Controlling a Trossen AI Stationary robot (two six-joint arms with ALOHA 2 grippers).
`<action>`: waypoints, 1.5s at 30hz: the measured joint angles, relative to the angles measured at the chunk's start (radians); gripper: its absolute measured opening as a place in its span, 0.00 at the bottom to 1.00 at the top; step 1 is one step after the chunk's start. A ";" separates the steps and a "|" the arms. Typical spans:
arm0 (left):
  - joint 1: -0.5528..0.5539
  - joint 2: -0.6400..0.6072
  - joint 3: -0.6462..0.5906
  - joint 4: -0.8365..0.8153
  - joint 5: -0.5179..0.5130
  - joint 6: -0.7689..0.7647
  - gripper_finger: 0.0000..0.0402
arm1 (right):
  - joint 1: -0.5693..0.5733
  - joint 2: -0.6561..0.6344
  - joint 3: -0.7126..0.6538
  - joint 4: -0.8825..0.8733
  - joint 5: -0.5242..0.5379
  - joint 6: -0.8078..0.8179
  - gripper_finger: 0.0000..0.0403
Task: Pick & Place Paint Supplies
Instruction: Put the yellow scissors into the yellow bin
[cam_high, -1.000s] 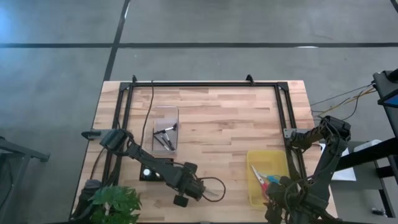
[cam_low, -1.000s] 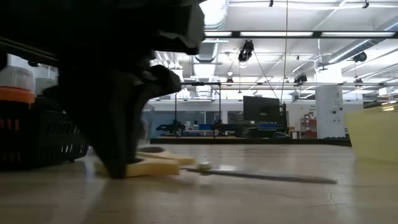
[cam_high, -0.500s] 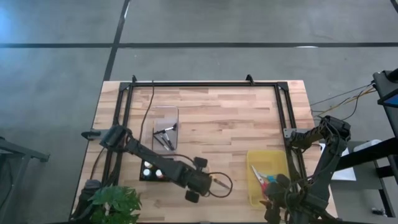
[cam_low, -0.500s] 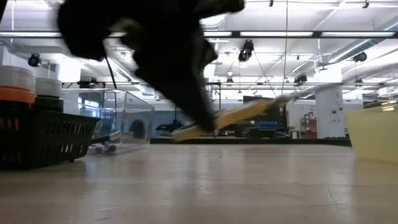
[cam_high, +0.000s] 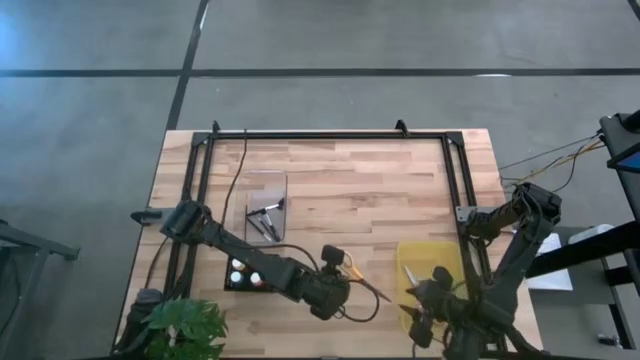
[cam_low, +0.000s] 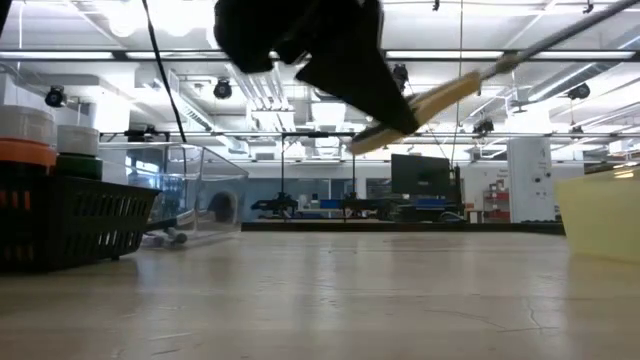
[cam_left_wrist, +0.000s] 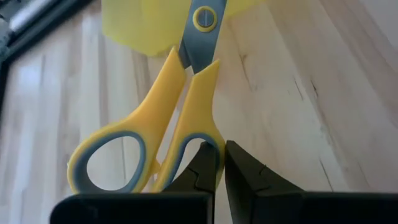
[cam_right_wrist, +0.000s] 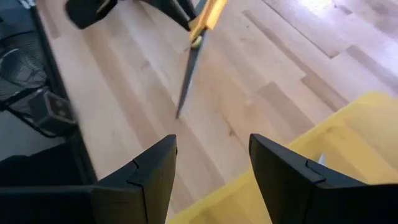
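And the scissors (cam_high: 352, 272) are up! A second ago they lay flat on the table (cam_high: 380, 190), the left gripper (cam_high: 335, 268) bearing down on the yellow handles; now they hang in the air, blades slanting toward four o'clock on the overhead view, tip aimed at the yellow bin (cam_high: 452, 255). The wrist camera shows the left gripper's fingers (cam_left_wrist: 205, 163) pressed tight together, pinching the edge of one handle loop, so it's a thin grip and the scissors could swing.

Over at five o'clock, the right gripper (cam_high: 422, 310) has slid in over the bin's near-left edge, fingers (cam_right_wrist: 152, 168) spread with nothing between them. It looks ready to receive, or just to steady things.

What it means: the pick looks done, and the carry is on. Red and blue scissors (cam_high: 428, 290) already lie in the bin; brushes (cam_high: 264, 222) wait at ten o'clock, paint pots (cam_high: 240, 272) at eight.
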 joint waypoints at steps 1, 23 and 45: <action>0.000 0.000 0.007 0.002 -0.007 0.009 0.04 | -0.014 -0.001 0.000 0.002 -0.005 -0.014 0.49; -0.005 0.000 0.022 0.024 -0.077 0.056 0.04 | -0.292 -0.059 0.009 0.211 -0.286 -0.416 0.50; -0.031 -0.001 0.021 0.096 -0.166 0.119 0.02 | -0.358 -0.057 -0.012 0.240 -0.434 -0.539 0.04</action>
